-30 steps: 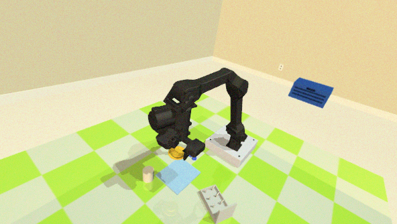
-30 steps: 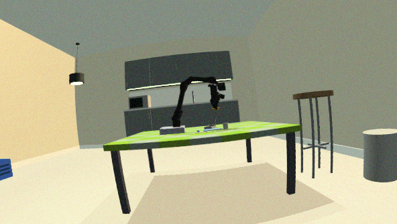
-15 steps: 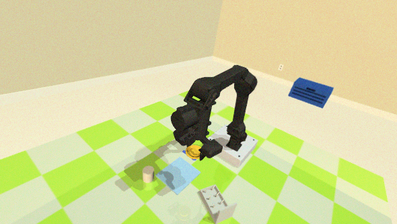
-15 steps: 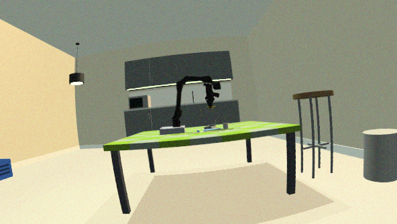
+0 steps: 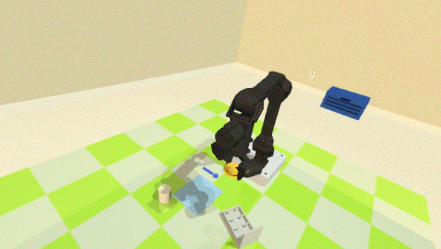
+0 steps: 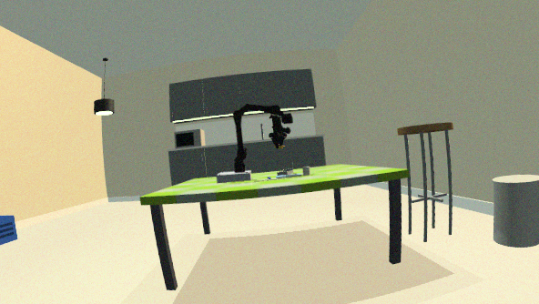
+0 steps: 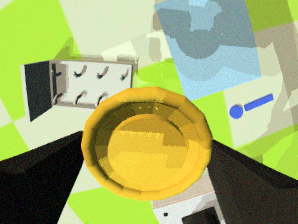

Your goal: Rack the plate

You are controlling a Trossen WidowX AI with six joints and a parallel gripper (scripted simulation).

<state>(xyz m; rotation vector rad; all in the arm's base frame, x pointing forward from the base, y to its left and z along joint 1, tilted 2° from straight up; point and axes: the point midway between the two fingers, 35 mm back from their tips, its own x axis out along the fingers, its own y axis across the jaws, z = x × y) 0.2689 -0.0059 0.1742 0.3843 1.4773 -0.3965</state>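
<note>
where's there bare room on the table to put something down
Bare checkers lie left of the cup and right of the rack, out to the table edge. It is crowded around the blue mat, with the spoon and arm base close by. The pincer holds the plate aloft.

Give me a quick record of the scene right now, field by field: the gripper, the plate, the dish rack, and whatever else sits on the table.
gripper: shut on the plate, raised well above the table
plate: yellow, held in the air, off the blue mat
dish rack: grey, on the table near its front edge, no plate in it
blue mat: flat on the table, nothing on it
spoon: blue, lying beside the mat
cup: beige, upright, left of the mat
task stage: plate lifted, not yet racked
</note>
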